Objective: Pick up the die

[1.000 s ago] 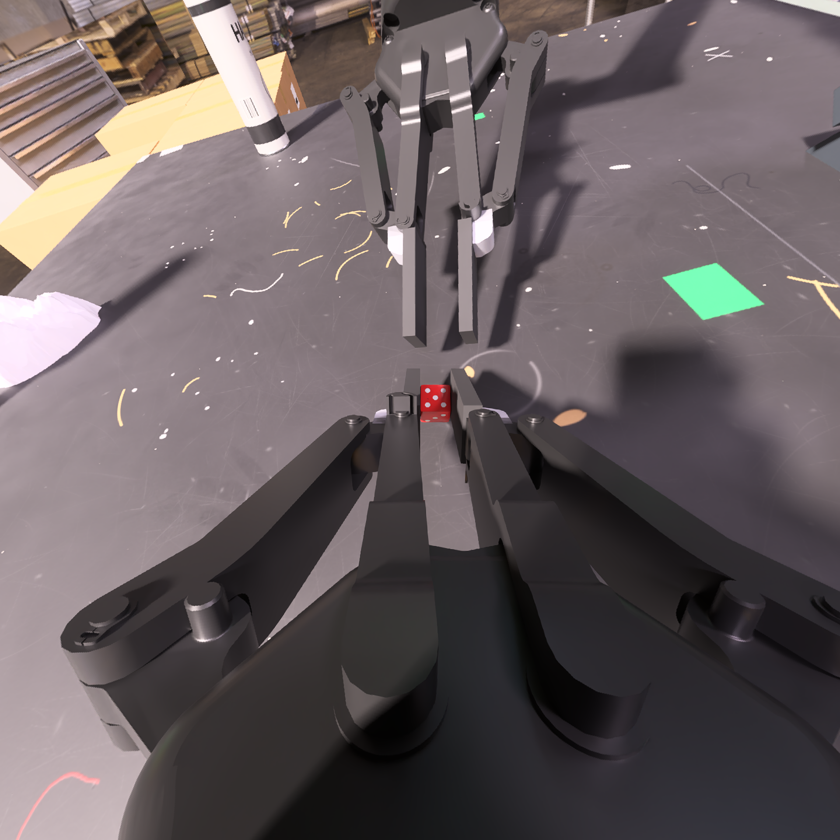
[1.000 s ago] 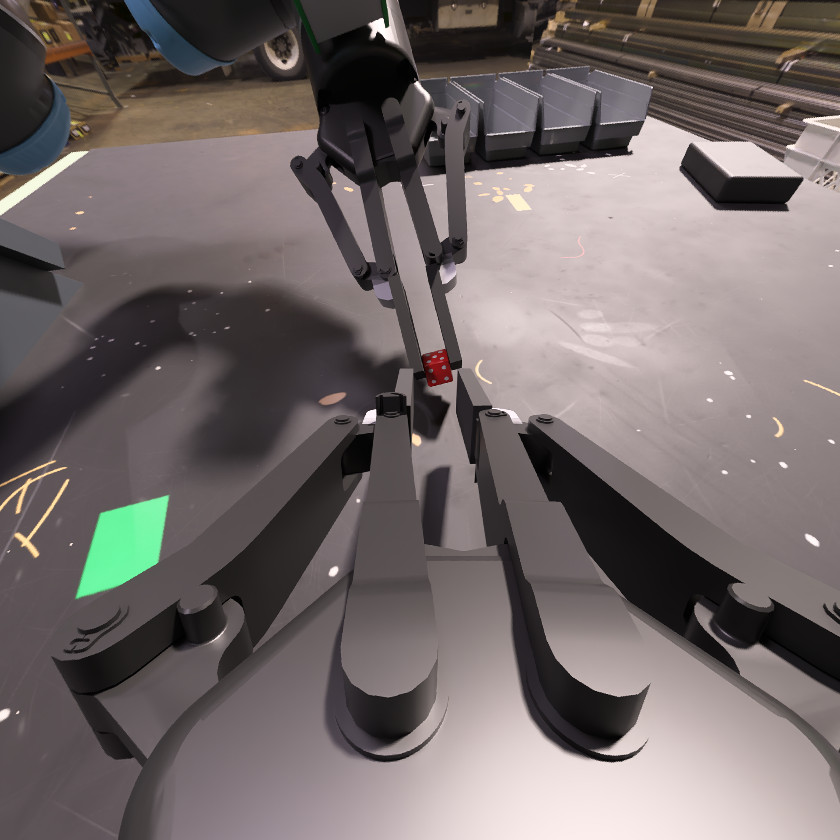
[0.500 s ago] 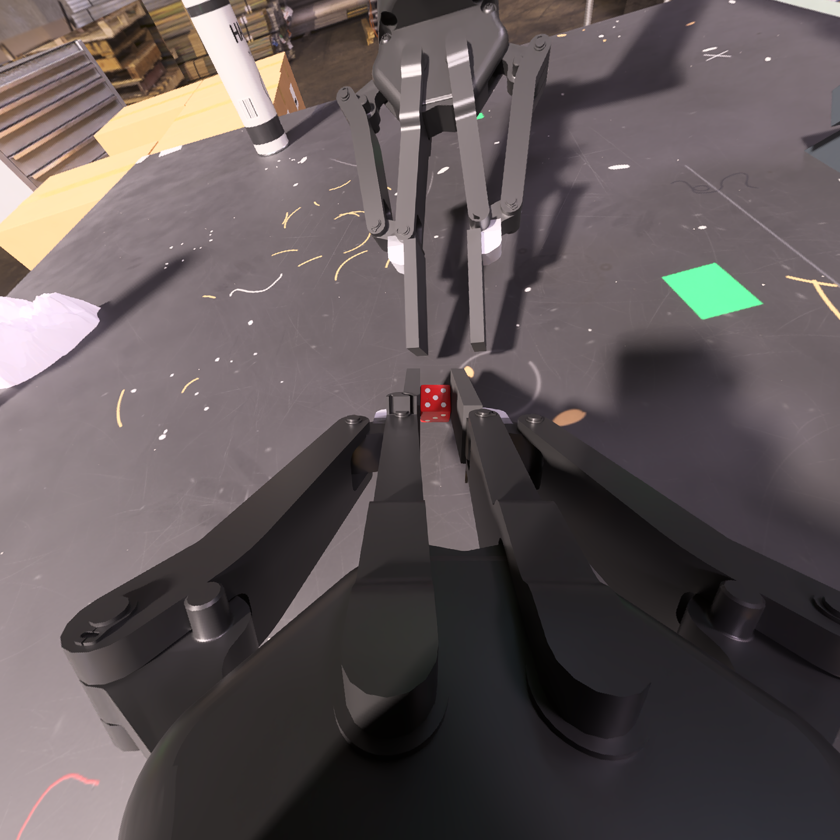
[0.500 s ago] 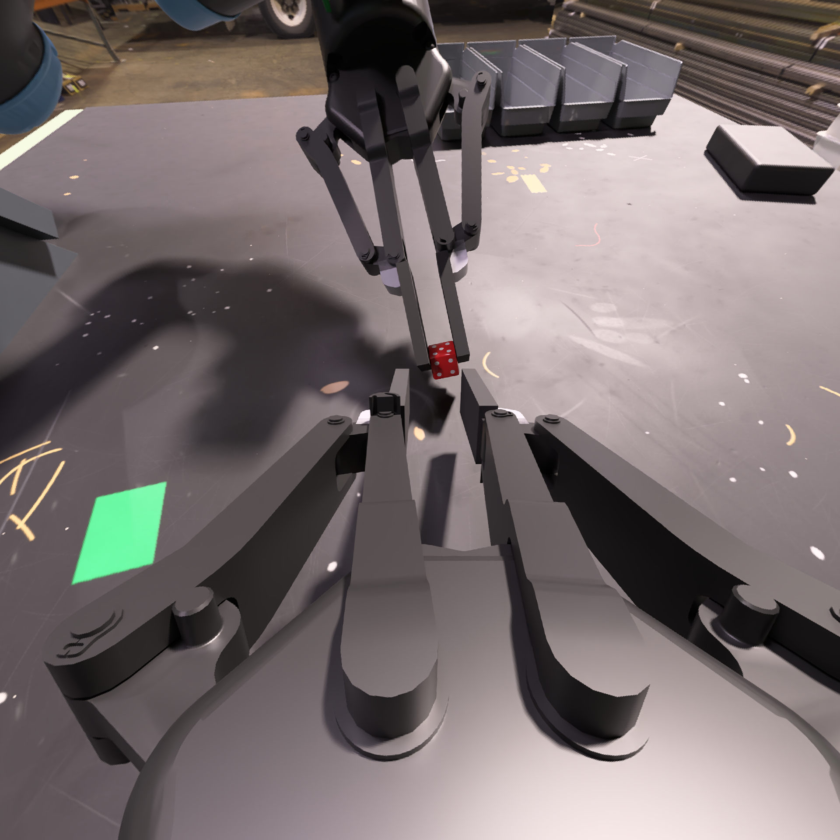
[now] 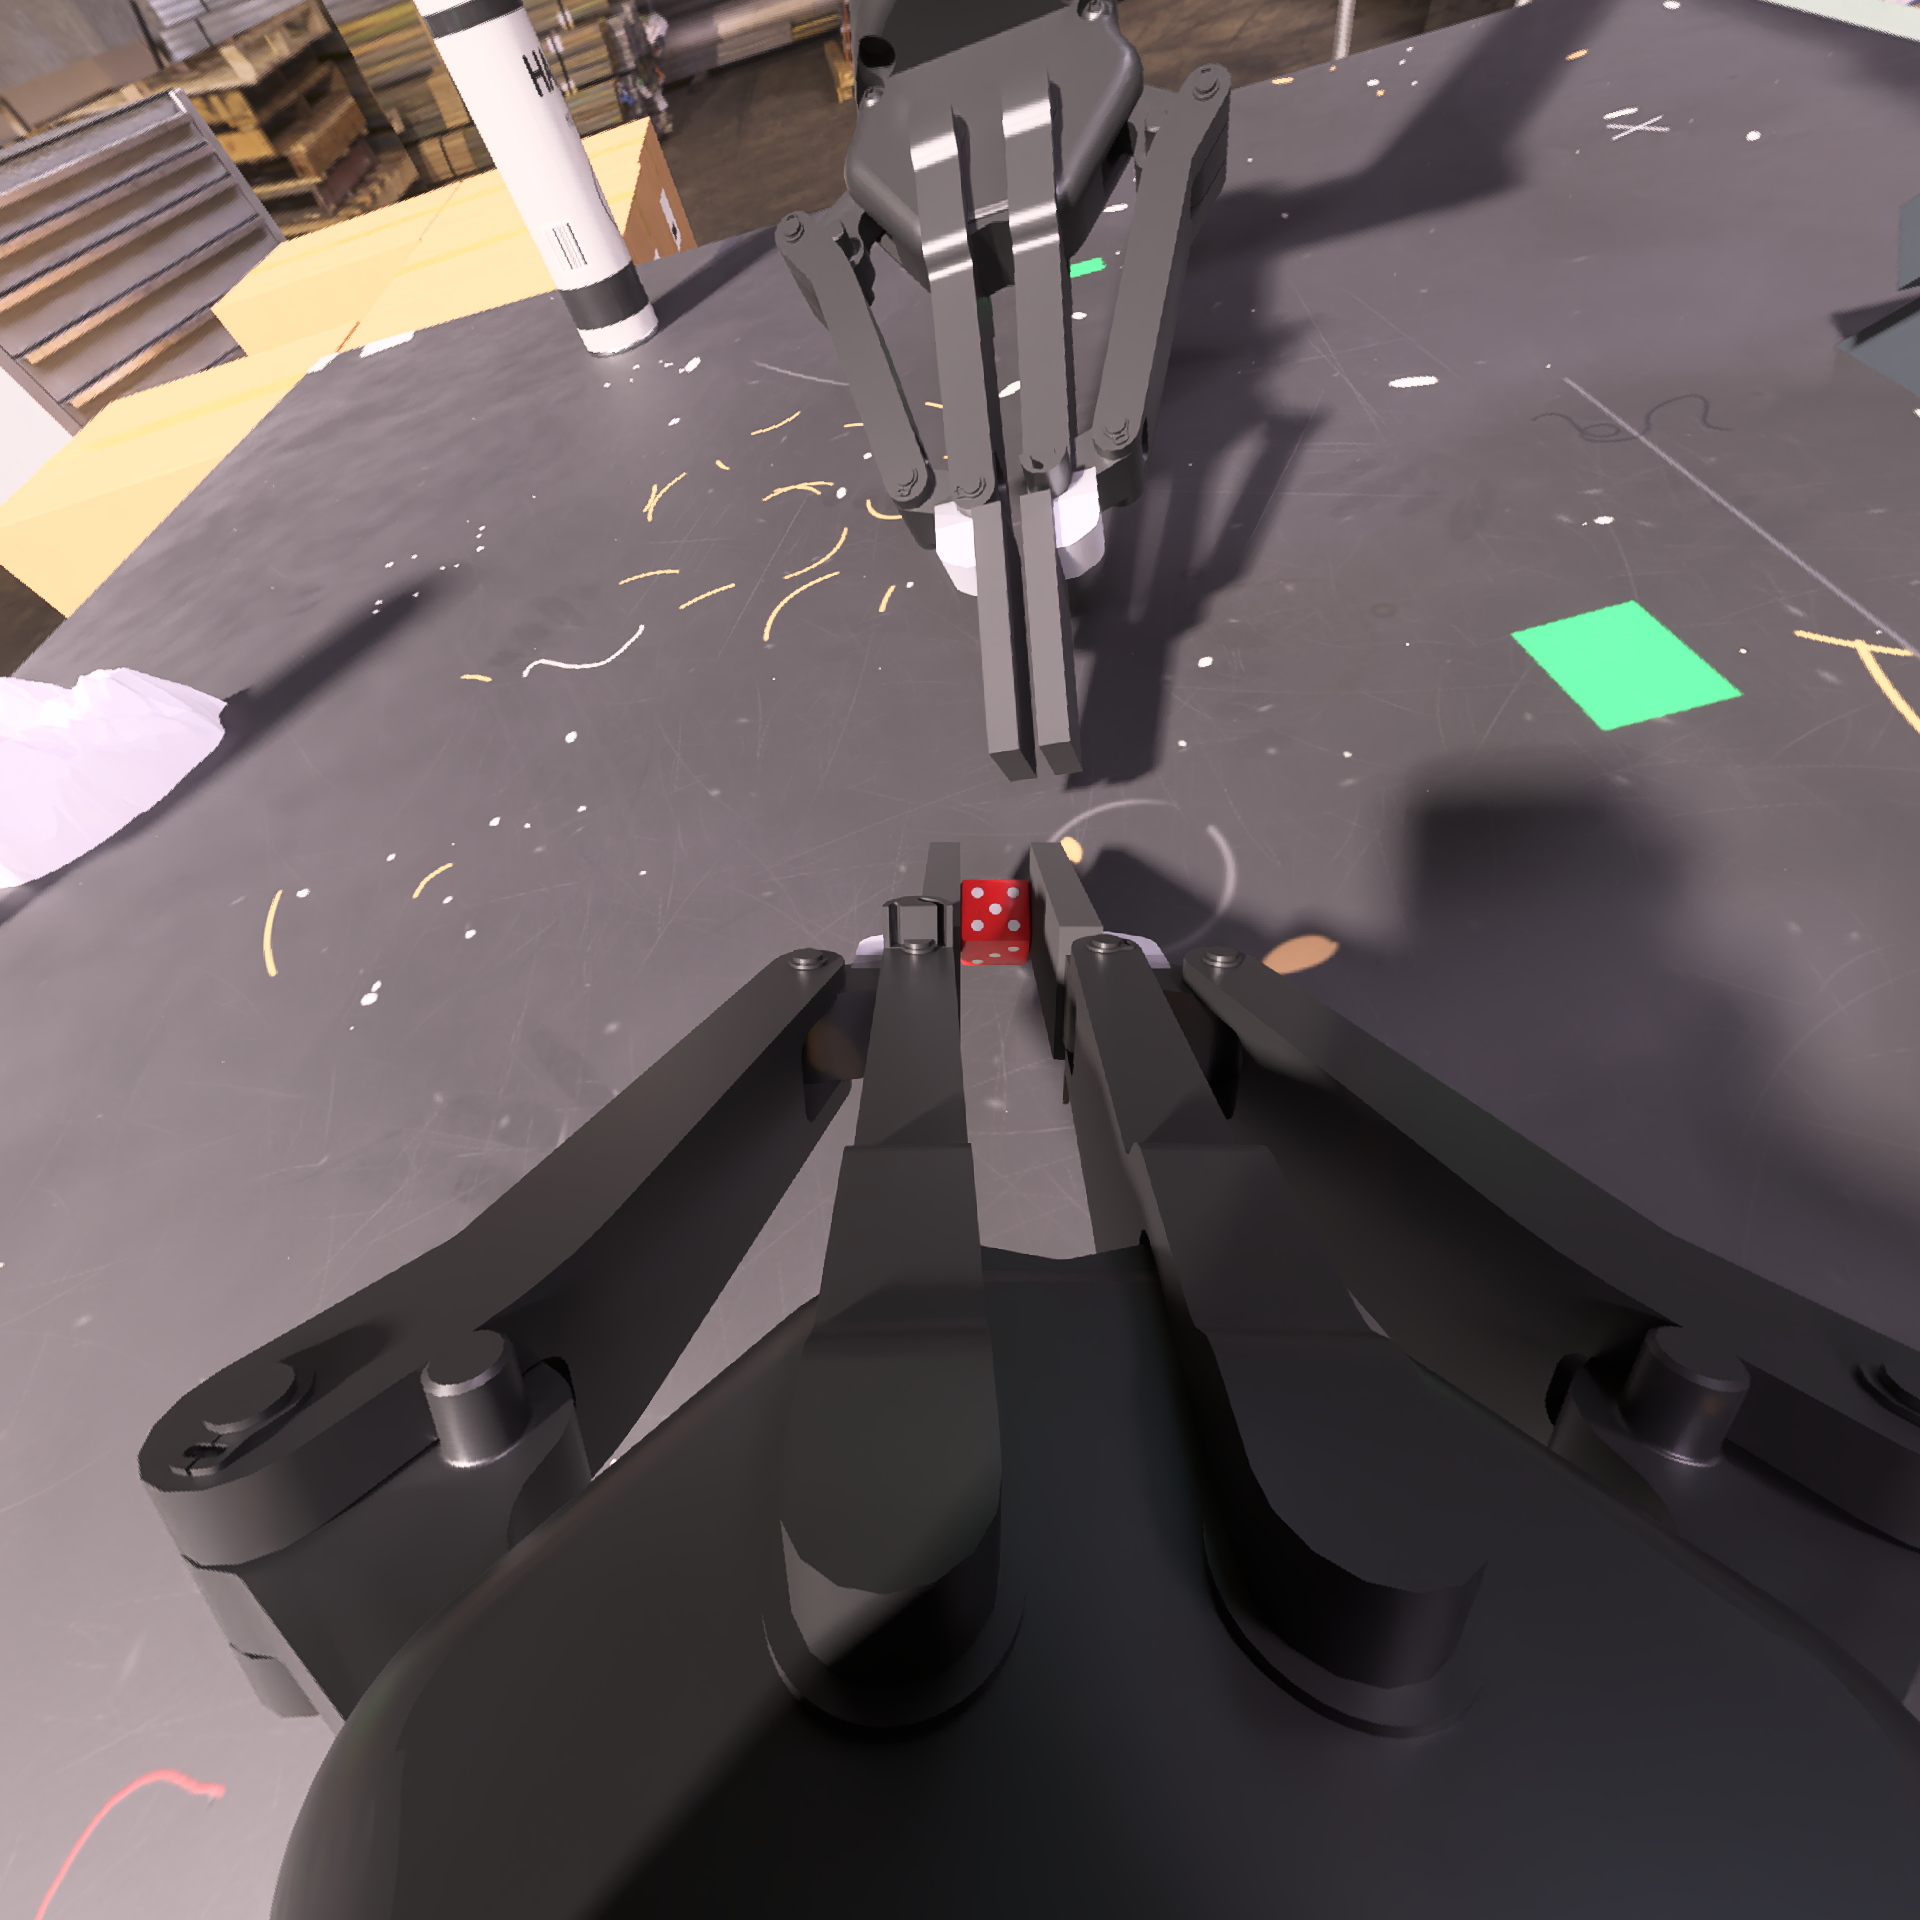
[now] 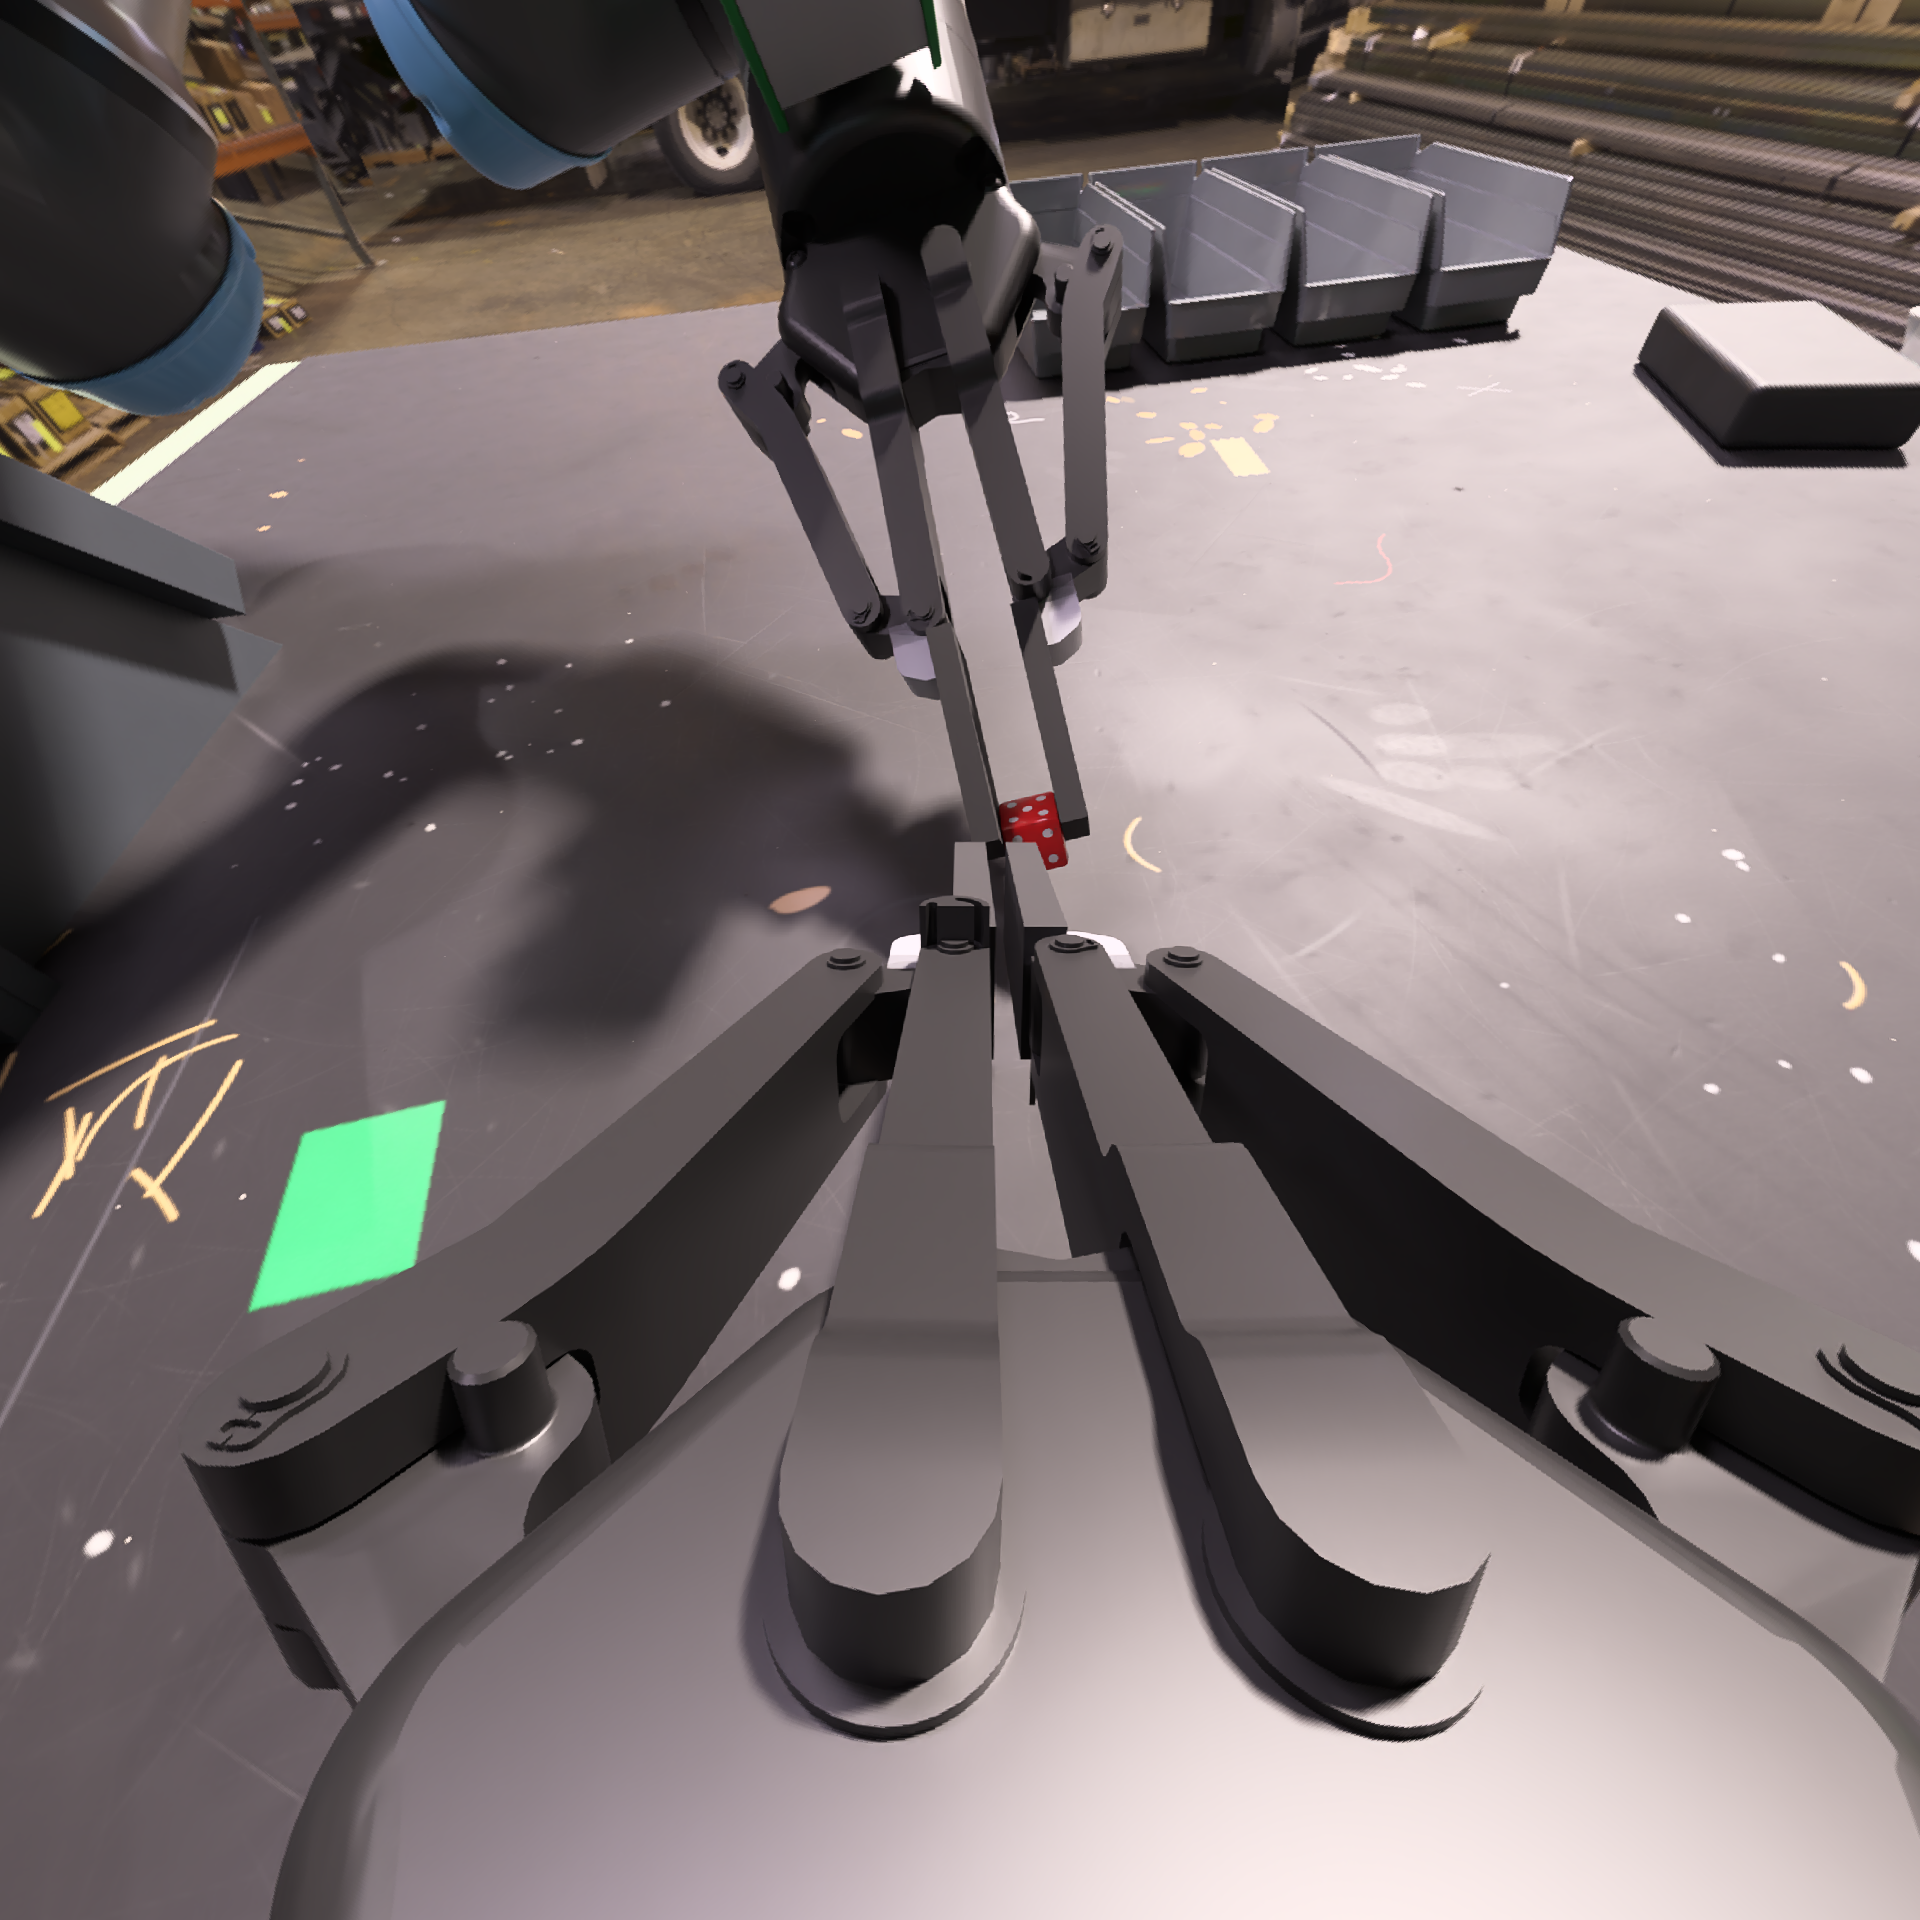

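Die (image 5: 994,912) sits pinched between the left claw (image 5: 1000,883) fingers, red with white pips; you've got it gripped from both sides near the fingertips, which is where you want something that small. Its lower edge looks to be at or just off the tabletop (image 5: 520,1039) — the strip right under the five is another face of the die, but I can't tell from your wrist view whether it's lifted clear. The opposite view shows the die (image 6: 1032,821) low between the left claw (image 6: 1023,821) tips, close above the surface.

Right claw (image 6: 1000,883) is narrowed to nearly nothing, fingers together, holding nothing. It hangs just beyond the die, tips pointing down (image 5: 1034,764), probably parked clear so the left arm has room to lift.

Count: one die, two claws, one green patch (image 5: 1621,665) well off to the side, one white cylinder (image 5: 551,177) at the far edge, four grey bins (image 6: 1299,249) in a row, one dark block (image 6: 1777,379).
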